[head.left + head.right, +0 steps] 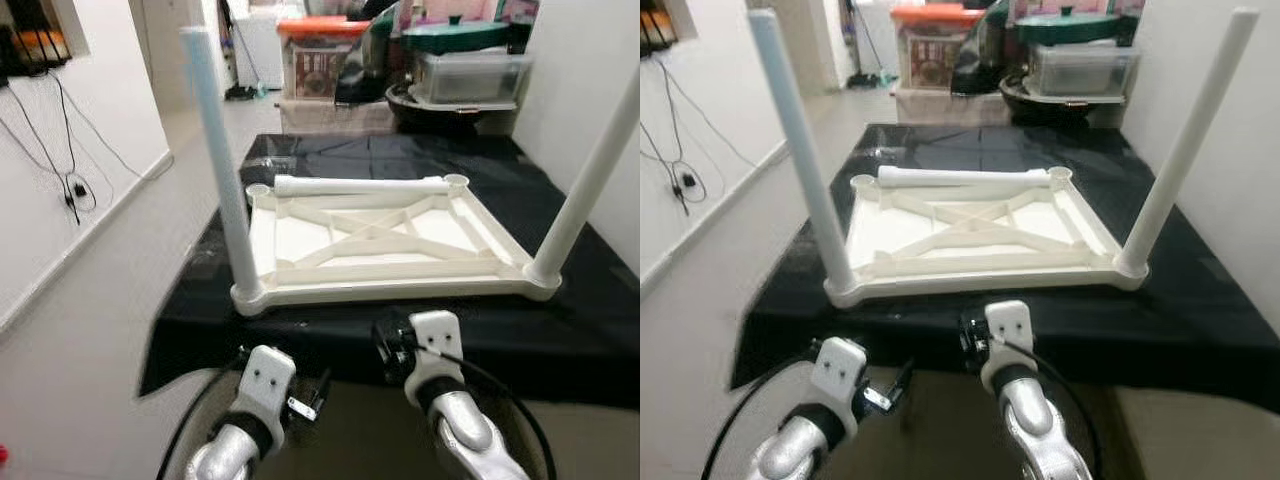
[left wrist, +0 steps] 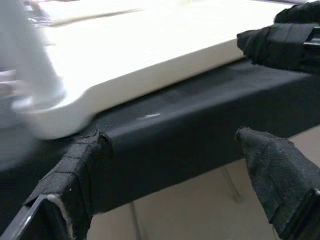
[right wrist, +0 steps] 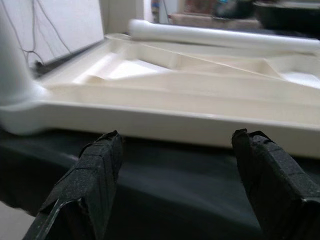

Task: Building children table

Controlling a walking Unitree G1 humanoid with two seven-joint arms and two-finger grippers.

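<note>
Two upright legs [image 1: 800, 150] flank tabletop [image 1: 970, 240]; bins [image 1: 1080, 65] behind.

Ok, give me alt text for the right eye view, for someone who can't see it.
An upturned white children's table top lies on a black-covered surface, with two white legs standing upright in its near corners, left leg and right leg. A third leg lies loose across its far edge. Both grippers, left and right, hover open just short of the near edge.
</note>
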